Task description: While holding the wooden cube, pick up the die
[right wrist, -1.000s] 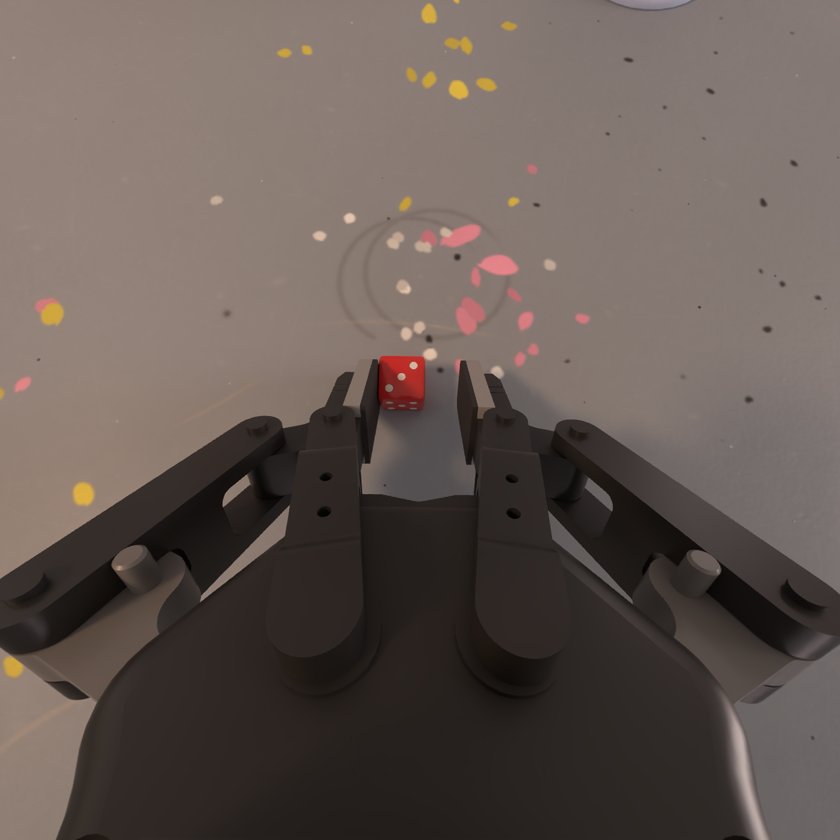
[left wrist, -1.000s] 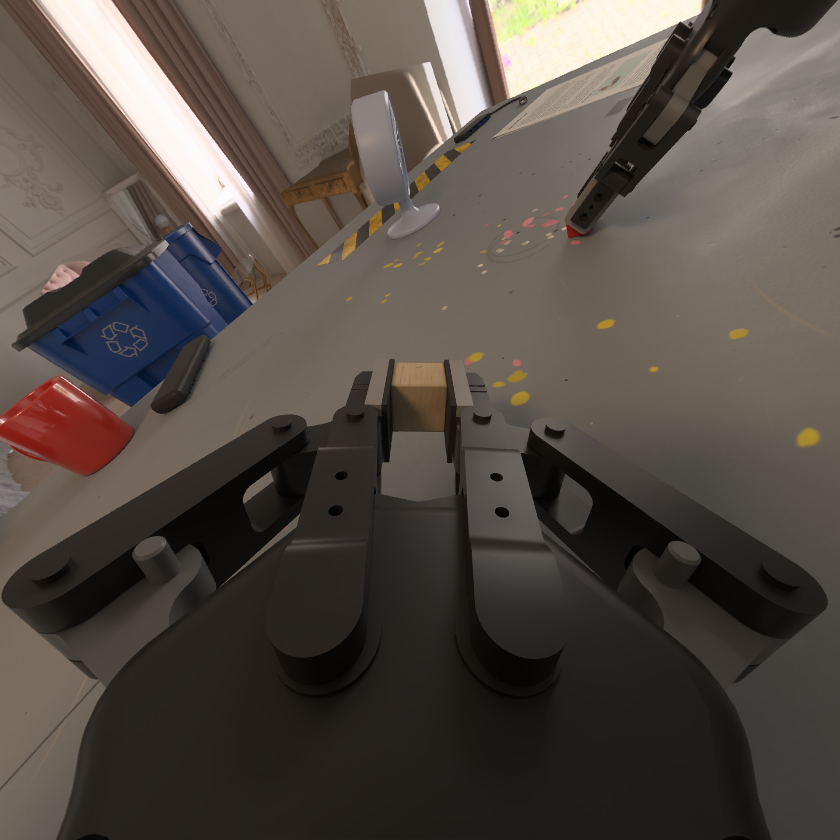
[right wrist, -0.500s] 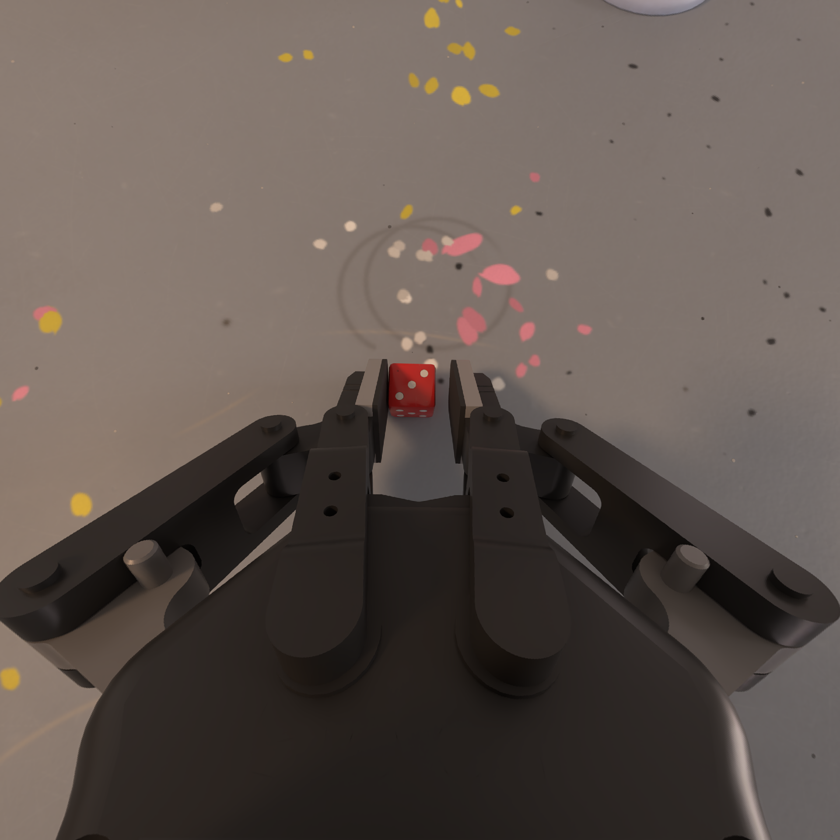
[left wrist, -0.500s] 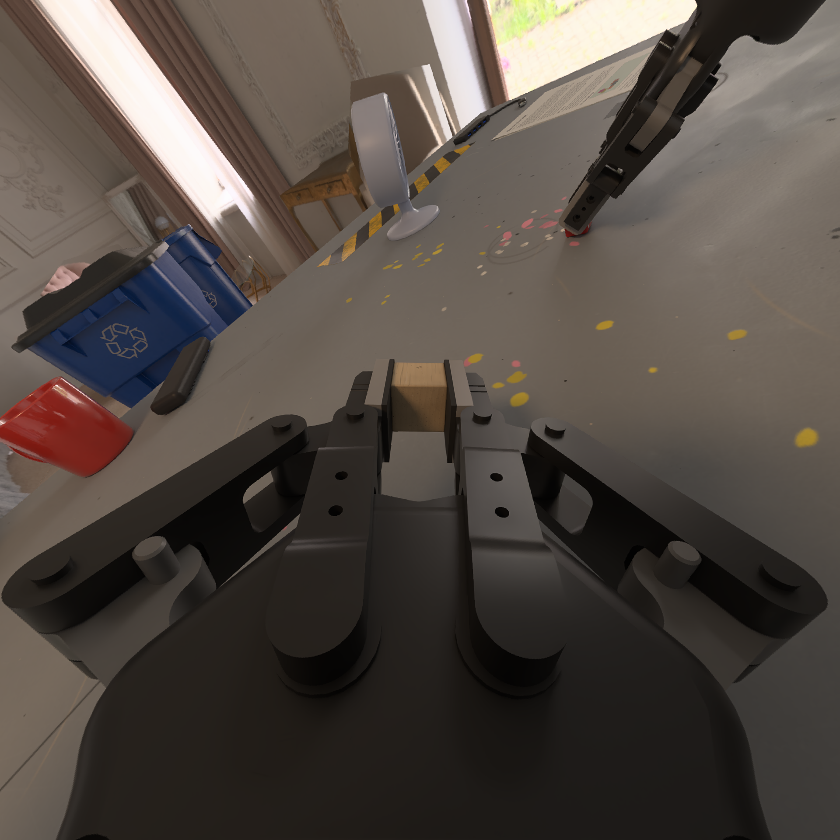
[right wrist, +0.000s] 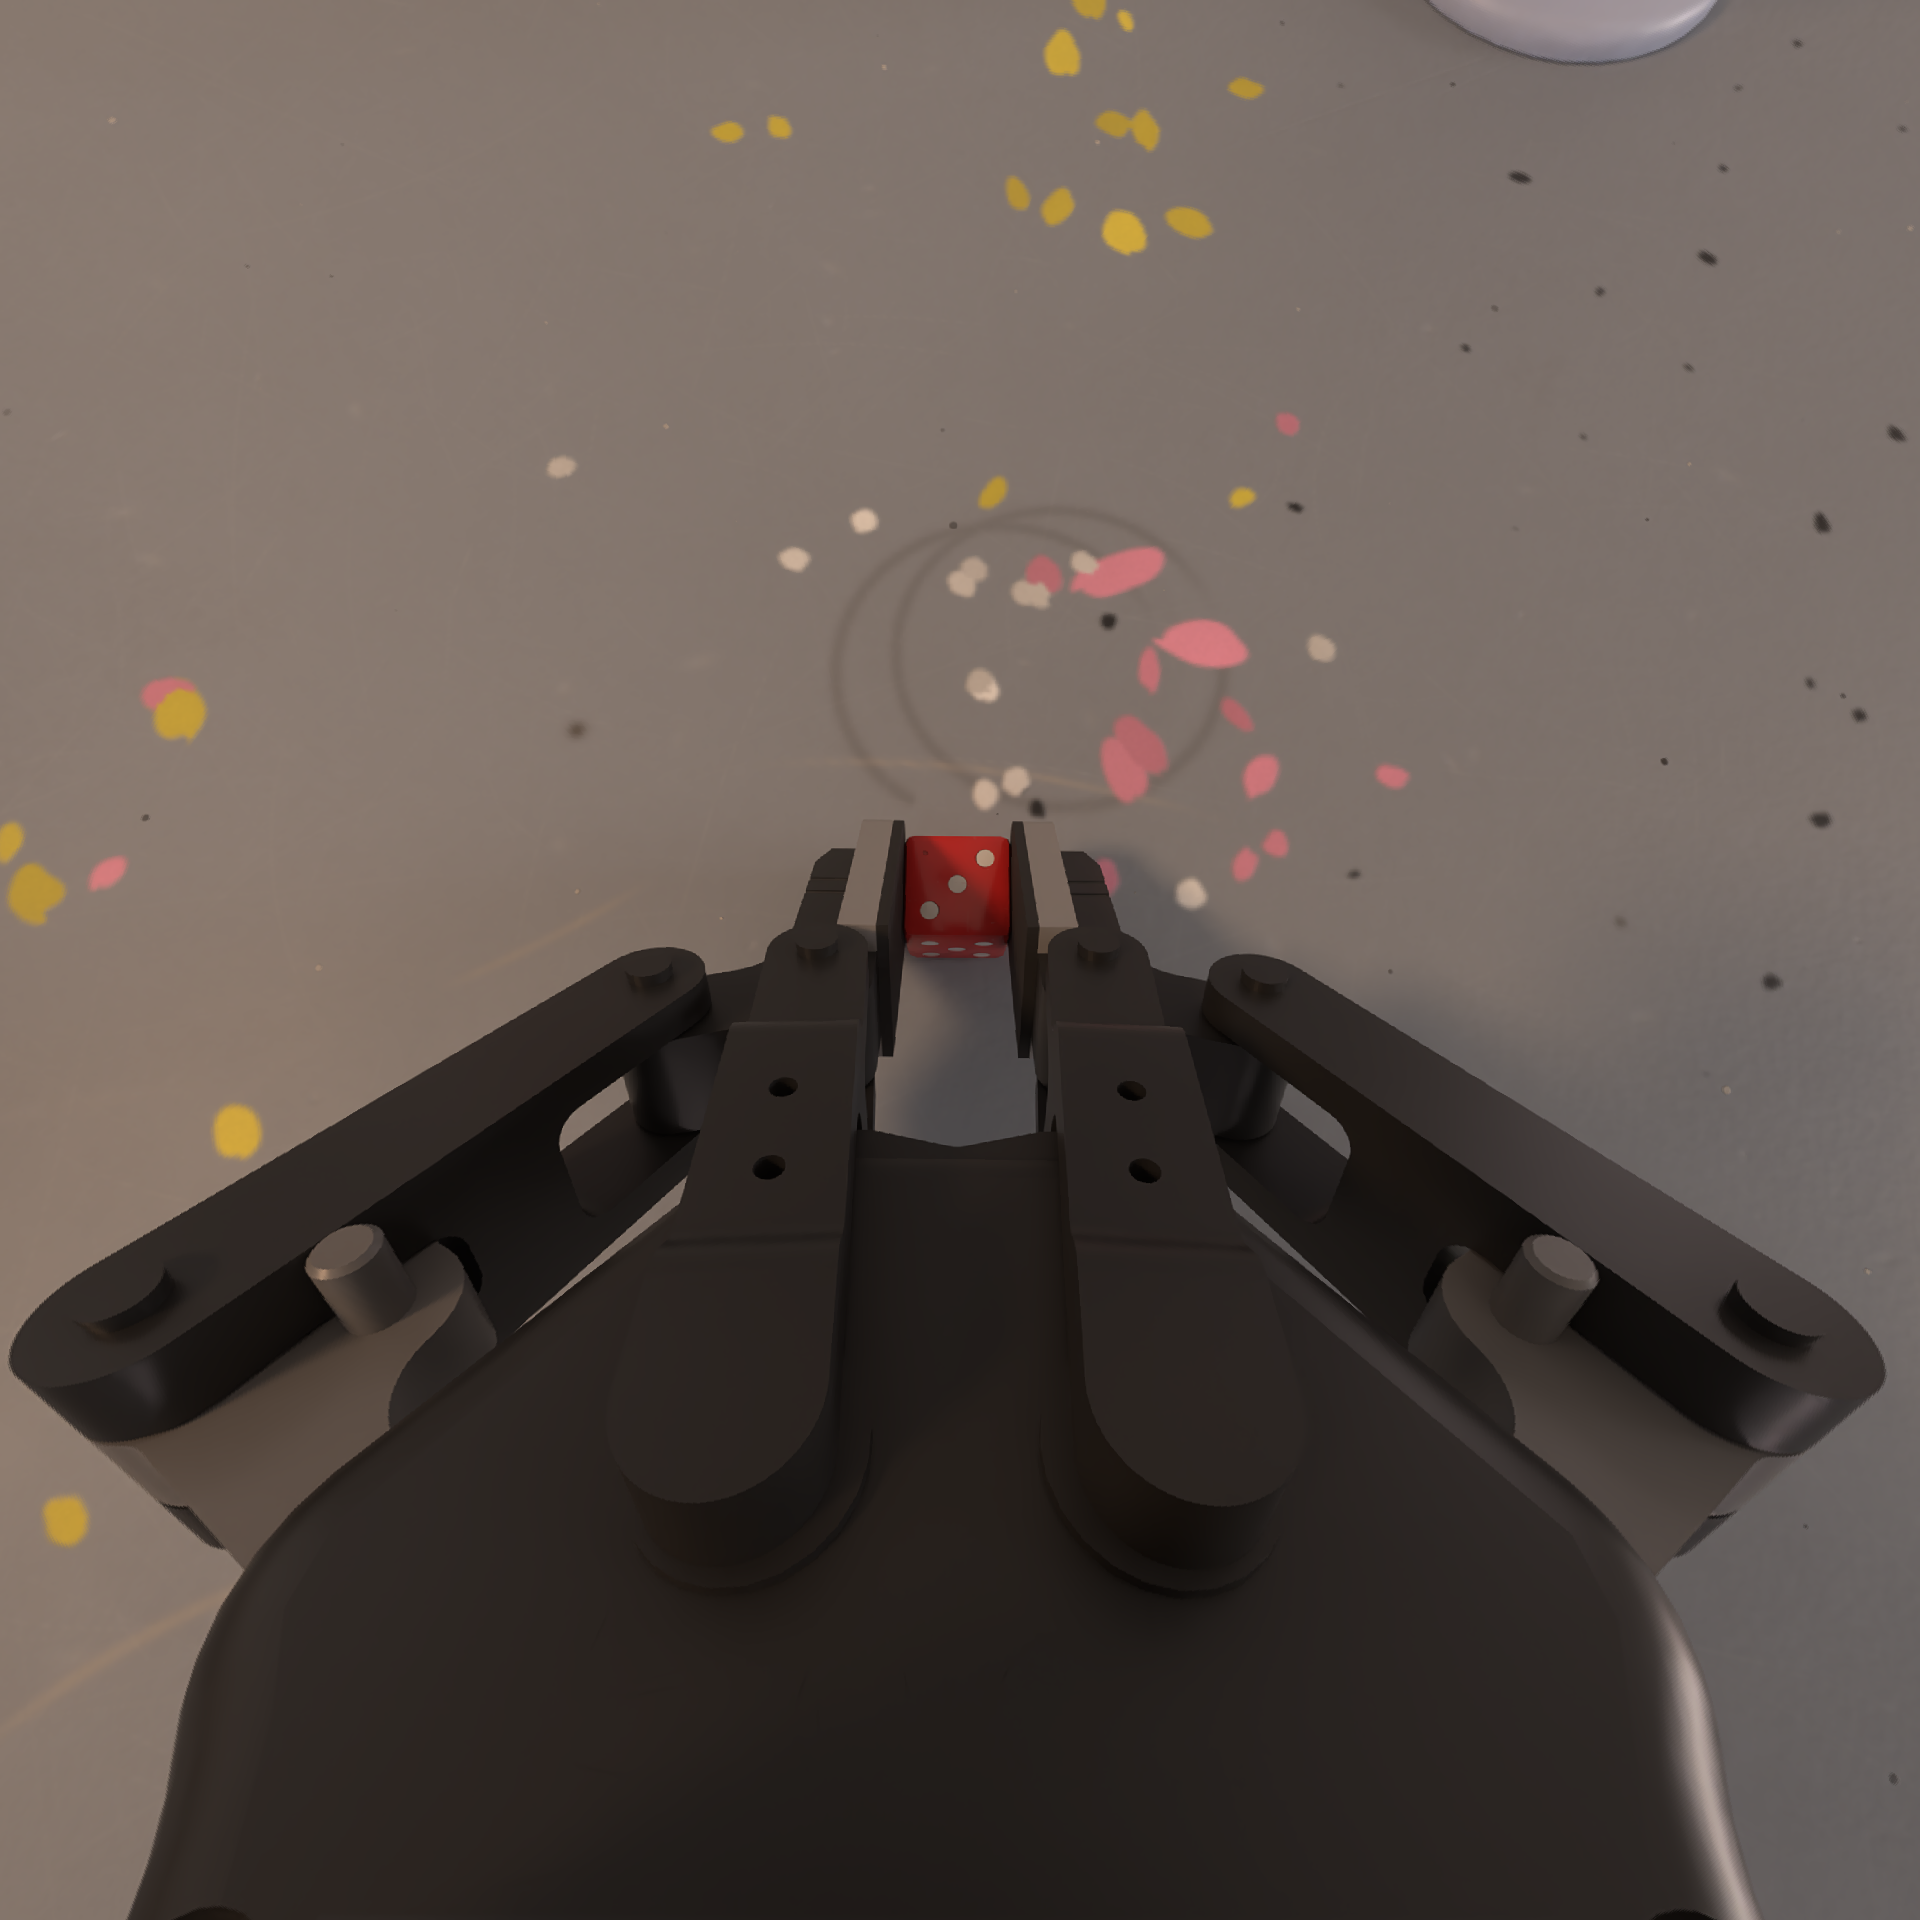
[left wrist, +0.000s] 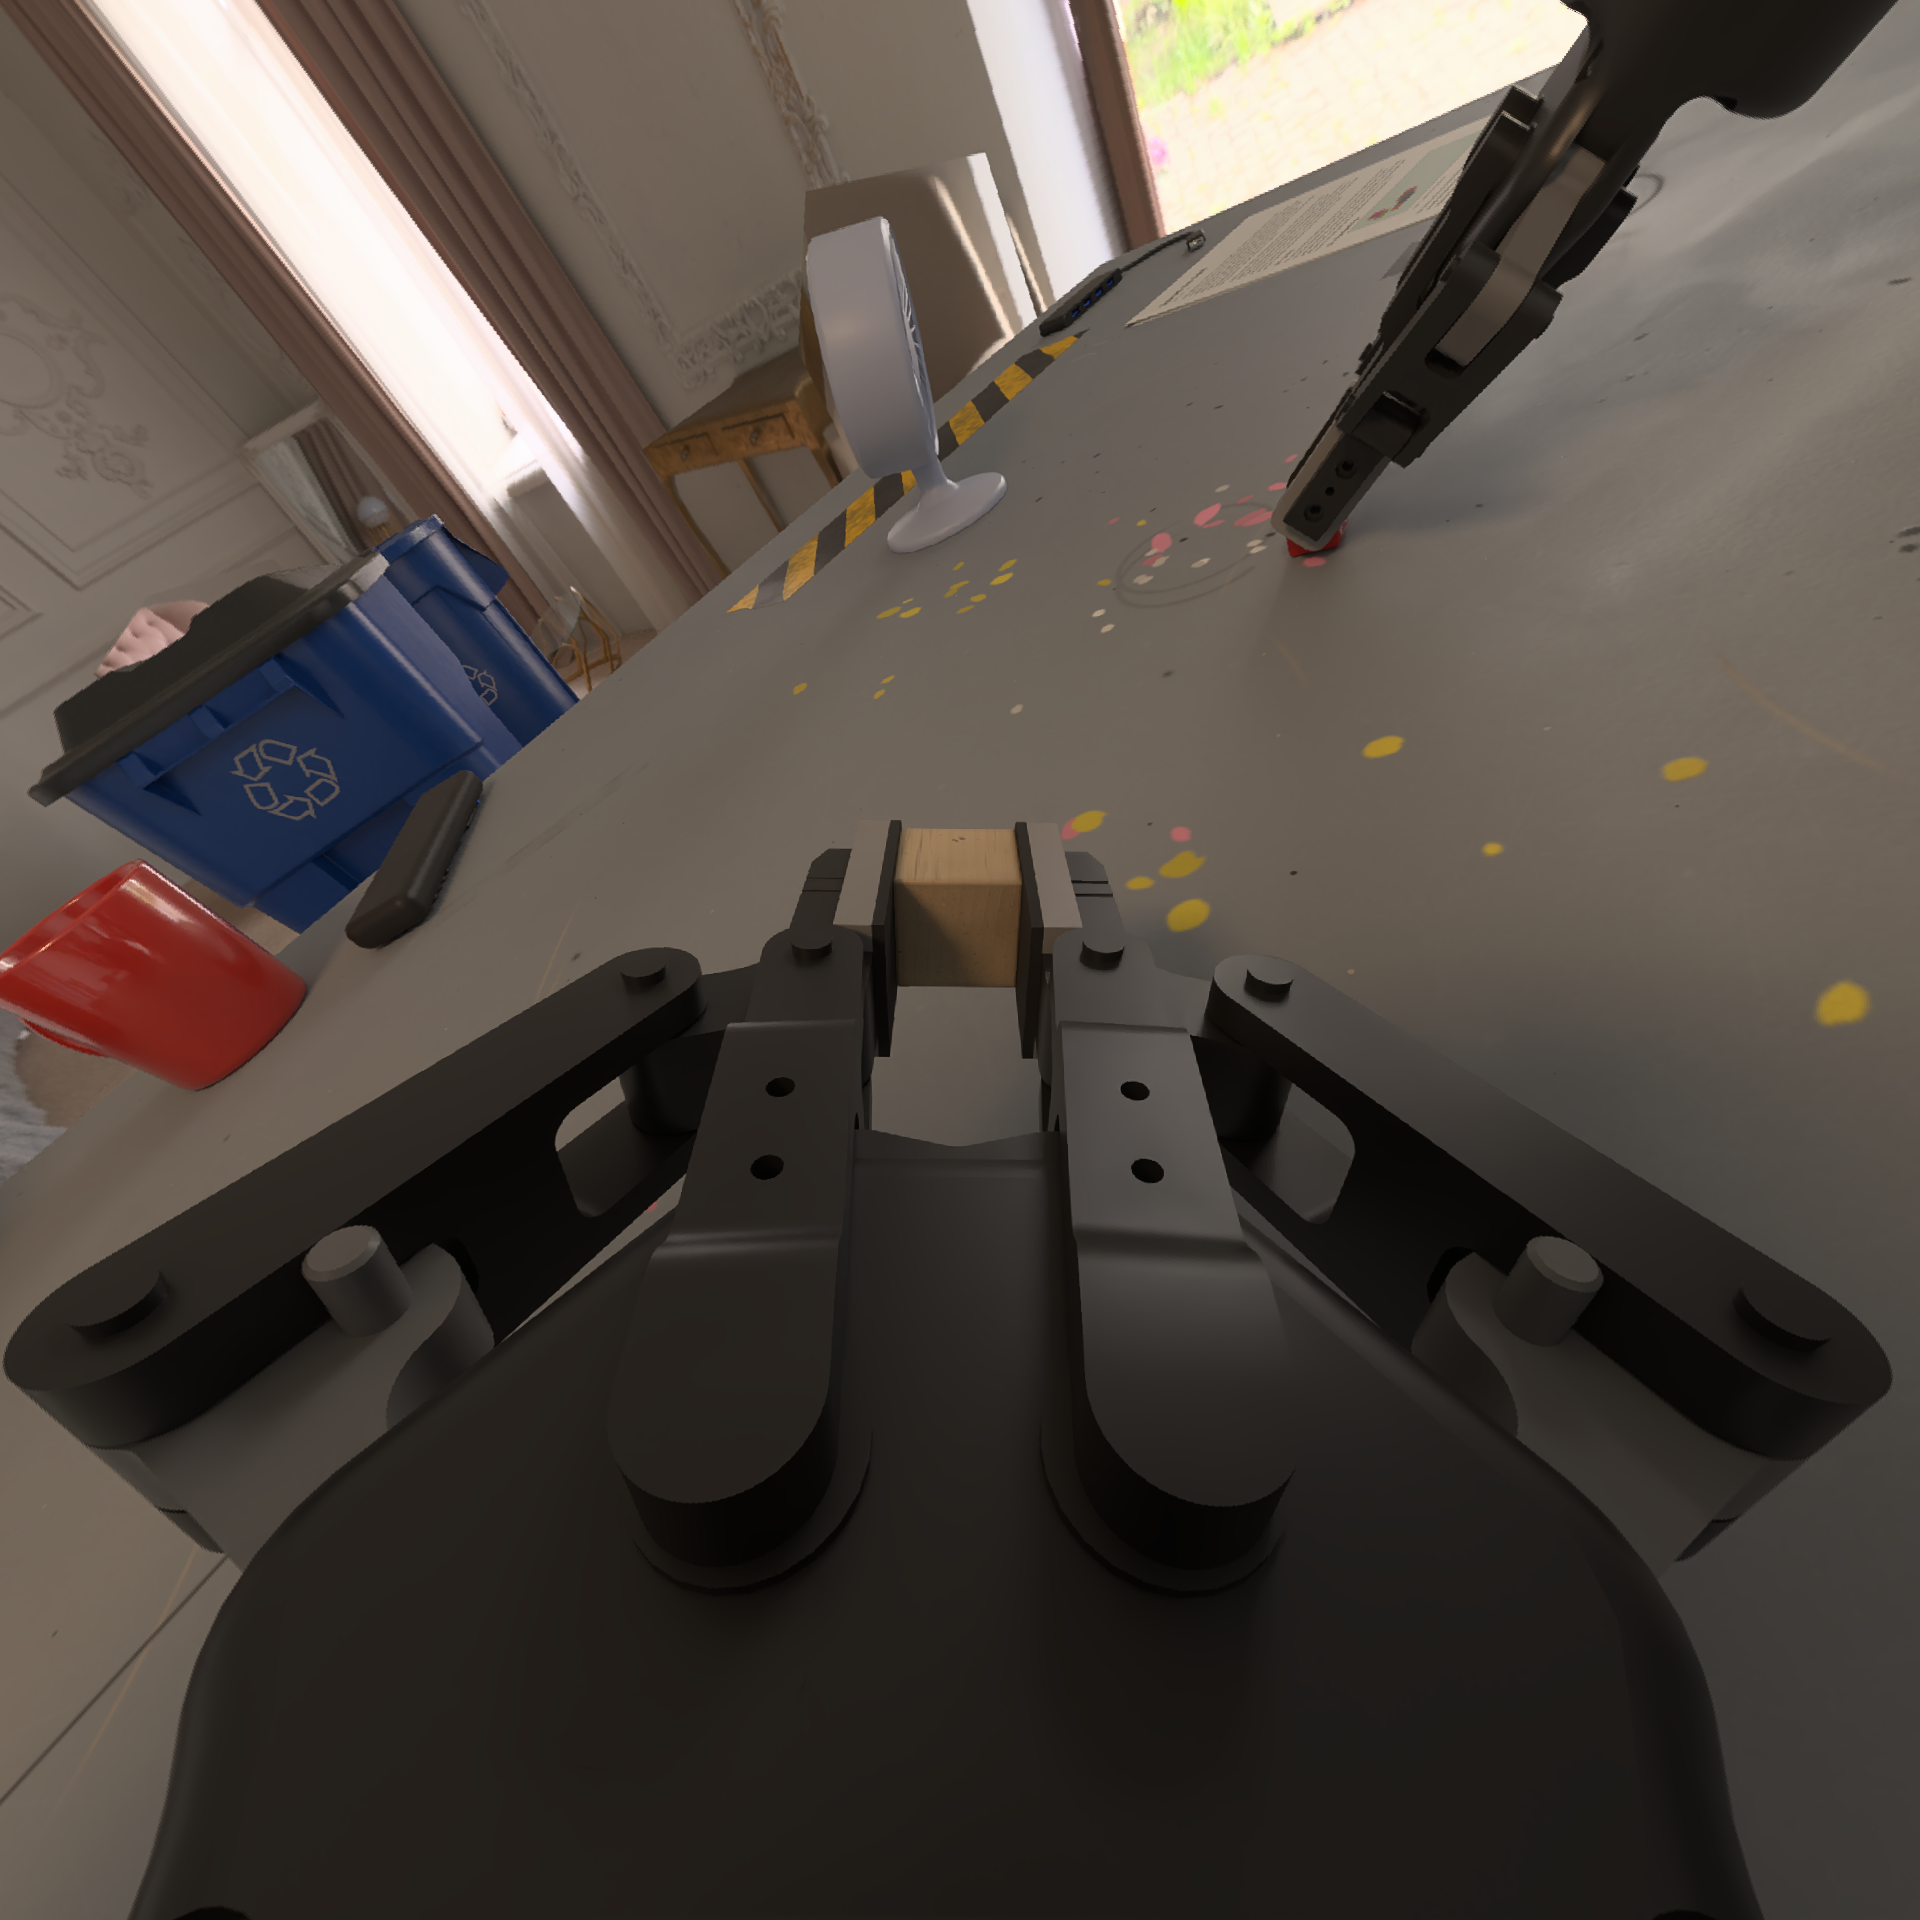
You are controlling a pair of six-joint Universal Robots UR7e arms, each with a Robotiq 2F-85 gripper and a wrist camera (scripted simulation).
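Note:
My left gripper [left wrist: 956, 894] is shut on the light wooden cube [left wrist: 956, 902] and holds it above the grey table [left wrist: 1455, 935]. My right gripper [right wrist: 956, 894] is shut on the red die [right wrist: 956, 891] with white pips; both pads touch its sides. The die is low at the table surface. In the left wrist view the right gripper [left wrist: 1311, 525] shows far off at the upper right, tips down on the table, with a bit of the red die [left wrist: 1317, 542] below its fingers.
A white fan [left wrist: 883, 364] stands at the back near yellow-black hazard tape [left wrist: 914, 478]. A dark bar [left wrist: 416, 857] and a red mug [left wrist: 145, 987] lie at the left edge. Blue recycling bins [left wrist: 281, 748] stand beyond it. A printed sheet [left wrist: 1320, 223] lies far back.
My right gripper's fingers have closed in from both sides until they touch the die. My left gripper and the wooden cube have not moved.

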